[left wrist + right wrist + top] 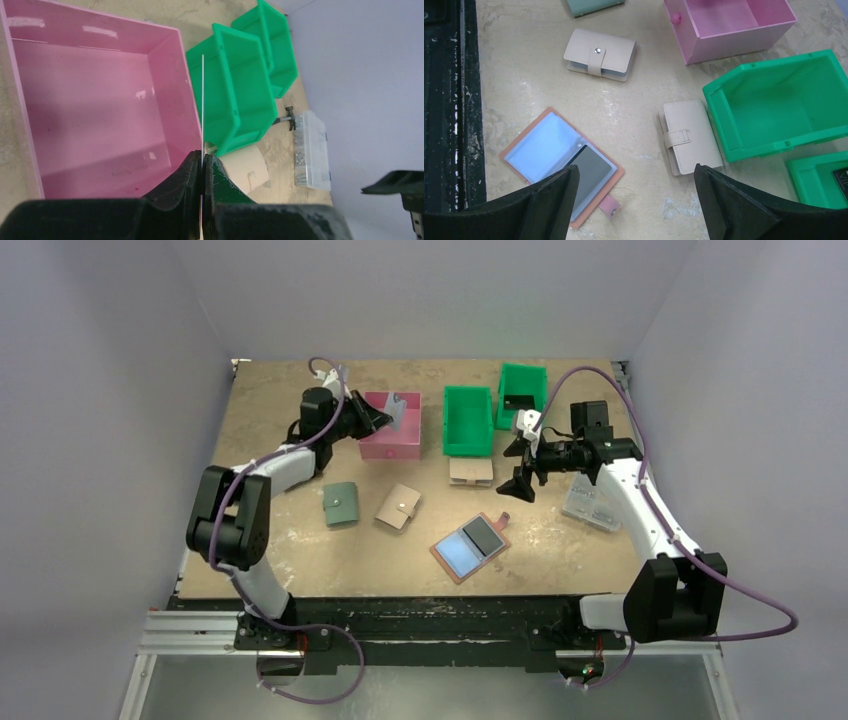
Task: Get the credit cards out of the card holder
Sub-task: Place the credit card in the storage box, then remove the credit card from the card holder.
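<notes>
First, card holder point(470, 548) lies open on bench point(300, 545), dark card point(486, 532) in pocket. Right fingers point(549, 200) spread wide, empty, over beige wallet point(689, 137). Left fingers point(187, 175) pinch pale grey card point(202, 100) over pink box point(100, 110). Black card point(518, 401) in far green bin point(536, 380).

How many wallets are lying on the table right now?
5: a blue wallet mostly hidden under the left arm, a sage green wallet, a beige snap wallet beside it, another beige wallet before the left green bin, and the open card holder front and centre.

card holder point(470, 548) — open flat, blue lining up | dark card point(486, 532) in its sleeve | pale card point(398, 412) in left gripper point(202, 162)
</notes>
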Robot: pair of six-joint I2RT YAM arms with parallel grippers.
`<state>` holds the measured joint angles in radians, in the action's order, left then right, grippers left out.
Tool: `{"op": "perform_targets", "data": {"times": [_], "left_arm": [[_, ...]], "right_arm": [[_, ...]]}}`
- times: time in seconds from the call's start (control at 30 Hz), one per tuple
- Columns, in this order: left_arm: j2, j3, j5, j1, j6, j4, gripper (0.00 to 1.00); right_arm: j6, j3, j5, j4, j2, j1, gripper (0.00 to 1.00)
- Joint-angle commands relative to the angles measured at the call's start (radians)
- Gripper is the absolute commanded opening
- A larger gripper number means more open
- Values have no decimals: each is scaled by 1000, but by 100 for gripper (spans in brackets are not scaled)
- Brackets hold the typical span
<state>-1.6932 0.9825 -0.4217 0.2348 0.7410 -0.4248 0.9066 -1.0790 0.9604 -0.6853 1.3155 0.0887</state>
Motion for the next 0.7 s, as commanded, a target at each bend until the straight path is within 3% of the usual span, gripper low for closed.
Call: {"op": "perform_targets", "data": {"times": [0.0, 0.3, 0.5, 0.67], "left_arm": [[-119, 163, -47, -14, -12, 121, 0], [-337, 413, -11, -14, -119, 371, 1], [-372, 554, 147, -7, -213, 551, 33], [-300, 620, 303, -3, -282, 625, 39]], "right_arm": [[8, -31, 27, 6, -21, -6, 95], [2, -22, 34, 16, -29, -8, 95], [2, -19, 35, 17, -37, -8, 95], [3, -16, 39, 17, -41, -12, 95]]}}
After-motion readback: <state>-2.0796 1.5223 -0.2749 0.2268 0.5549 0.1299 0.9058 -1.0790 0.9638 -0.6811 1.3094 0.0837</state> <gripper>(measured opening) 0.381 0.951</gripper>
